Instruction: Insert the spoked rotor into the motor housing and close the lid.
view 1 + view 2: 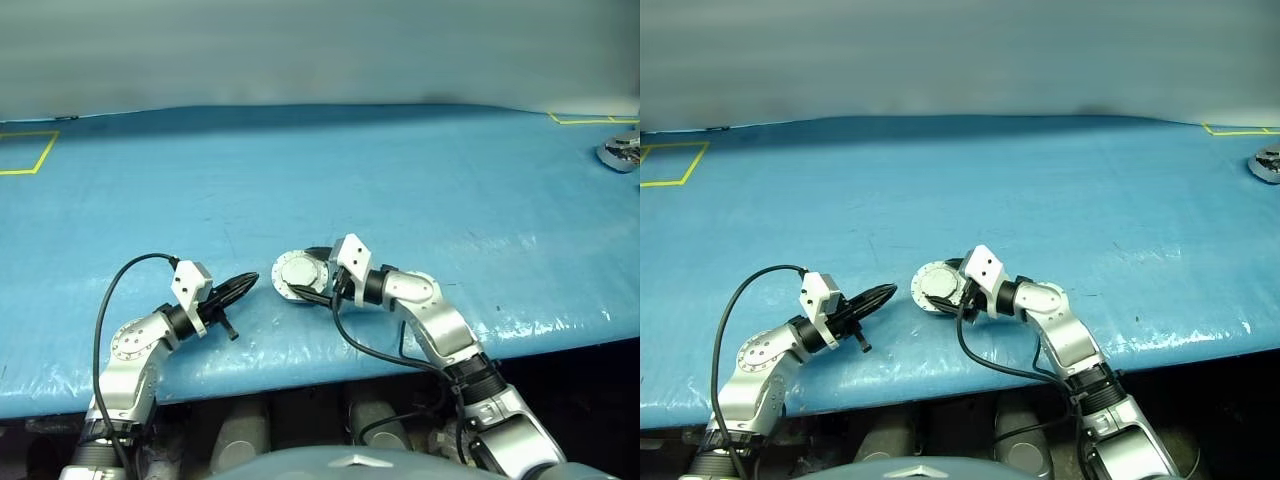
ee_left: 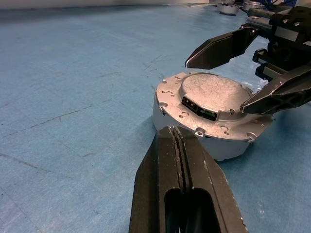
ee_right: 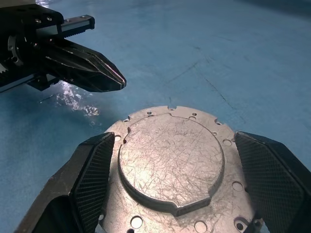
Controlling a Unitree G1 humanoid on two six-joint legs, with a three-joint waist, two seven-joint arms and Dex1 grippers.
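Nearest, the left gripper [image 1: 243, 283] is clenched on nothing, tip just short of the motor housing [image 1: 298, 277]. Across it, the right gripper [image 3: 170, 187] straddles the housing with fingers spread, contact unclear. Its scratched grey lid [image 3: 171, 158] hides the inside. Beyond stretches the blue counter [image 1: 400, 170]; a cut-off metal part [image 1: 622, 152] lies far right.

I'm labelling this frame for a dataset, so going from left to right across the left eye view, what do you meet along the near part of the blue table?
Left pincer, shut → motor housing with the lid on top → right pincer, its fingers spread on either side of the housing → far off at the right edge, a small silvery part.
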